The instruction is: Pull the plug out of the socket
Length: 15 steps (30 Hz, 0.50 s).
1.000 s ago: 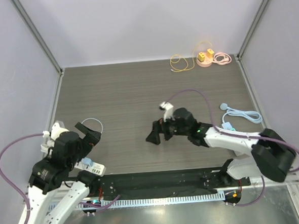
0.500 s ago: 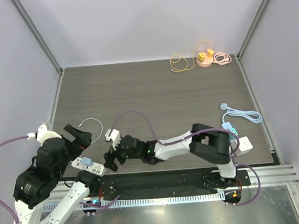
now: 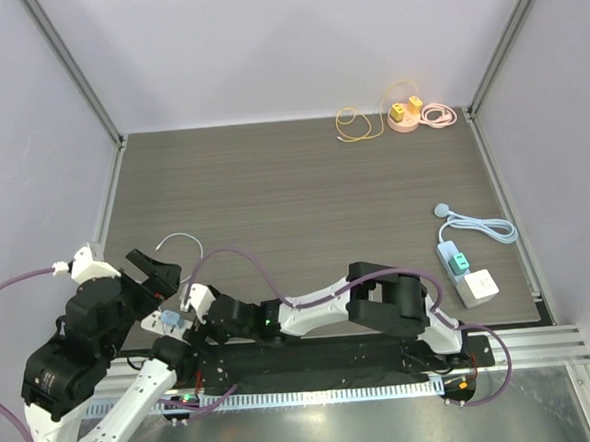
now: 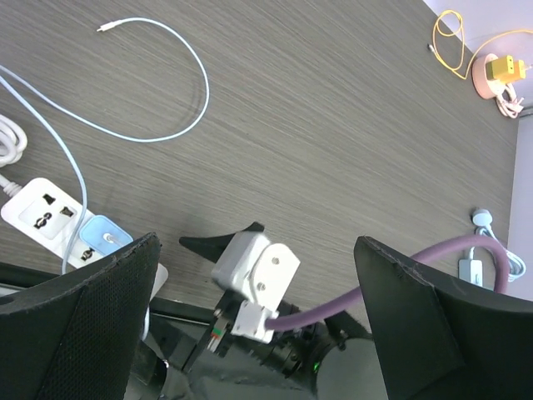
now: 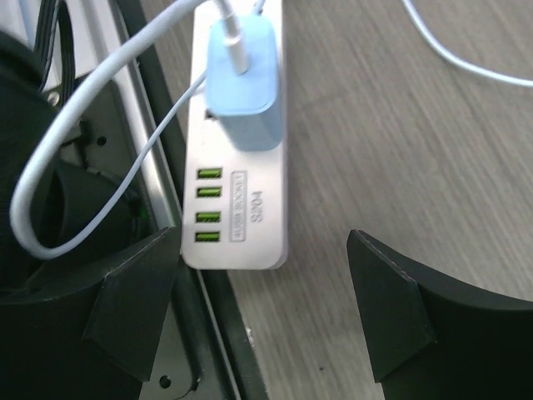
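Blue plug (image 5: 243, 79) sat in the white socket strip (image 5: 241, 208), just ahead of the right gripper (image 5: 266, 292), its jaws wide apart astride the strip's near end, holding nothing, left gripper (image 4: 258, 317) gaped wide above the worktop (image 4: 333, 125).

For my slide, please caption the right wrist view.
Open right gripper hovers over the white power strip, blue plug seated in it.

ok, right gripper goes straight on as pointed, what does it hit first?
Likely the USB end of the white power strip, dead ahead of the right gripper; the blue plug sits just beyond. Depth unclear.
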Tool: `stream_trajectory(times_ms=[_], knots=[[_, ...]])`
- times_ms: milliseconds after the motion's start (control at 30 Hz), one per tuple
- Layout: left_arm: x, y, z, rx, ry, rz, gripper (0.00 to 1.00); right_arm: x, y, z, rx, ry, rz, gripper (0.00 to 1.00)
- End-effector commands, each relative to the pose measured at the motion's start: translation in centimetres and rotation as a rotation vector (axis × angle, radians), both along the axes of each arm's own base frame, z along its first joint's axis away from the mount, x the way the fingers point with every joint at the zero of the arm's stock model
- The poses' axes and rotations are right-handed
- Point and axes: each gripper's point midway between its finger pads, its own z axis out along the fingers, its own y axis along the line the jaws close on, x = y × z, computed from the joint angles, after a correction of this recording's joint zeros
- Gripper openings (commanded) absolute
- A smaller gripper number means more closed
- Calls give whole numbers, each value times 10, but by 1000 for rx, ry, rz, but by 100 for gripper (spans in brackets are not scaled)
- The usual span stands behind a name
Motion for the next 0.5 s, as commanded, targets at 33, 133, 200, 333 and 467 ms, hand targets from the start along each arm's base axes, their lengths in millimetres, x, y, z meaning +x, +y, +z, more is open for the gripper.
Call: stream_trajectory(times_ms=[33,133,200,333,467], knots=[[3,-2,6,9,-34,-18,100,-1,11,14,19,-44,1,85],[5,-1,6,16,-40,-18,100,-7,19,8,3,-25,37,83],[5,0,6,24,-41,-17,100,-7,23,1,-19,-20,38,83],[4,3,7,42,-42,-14,100,1,24,-1,-35,-36,-2,82],[2,8,10,61,-55,-7,100,5,22,-2,-54,-68,-5,75]])
